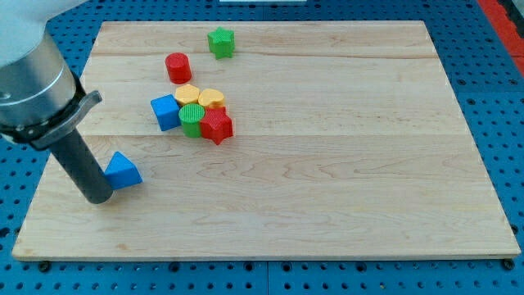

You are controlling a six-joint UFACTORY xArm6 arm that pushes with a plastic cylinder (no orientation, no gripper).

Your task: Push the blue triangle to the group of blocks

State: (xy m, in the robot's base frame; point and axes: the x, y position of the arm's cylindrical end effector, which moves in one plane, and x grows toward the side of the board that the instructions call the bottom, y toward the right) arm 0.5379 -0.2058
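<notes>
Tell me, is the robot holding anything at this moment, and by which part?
Nothing is held. My tip only rests on the board beside the blue triangle, at that block's left side in the view; it can push, not grasp.

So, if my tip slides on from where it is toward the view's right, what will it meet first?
My tip sits at the left side of the blue triangle, seemingly touching it. Sliding right, it would likely meet that triangle first. The block group lies further up and right.

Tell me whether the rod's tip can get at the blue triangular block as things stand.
Probably yes. My tip sits right beside the blue triangular block, on its left in the view, with nothing between them. The wooden board towards the cluster also looks unobstructed.
</notes>
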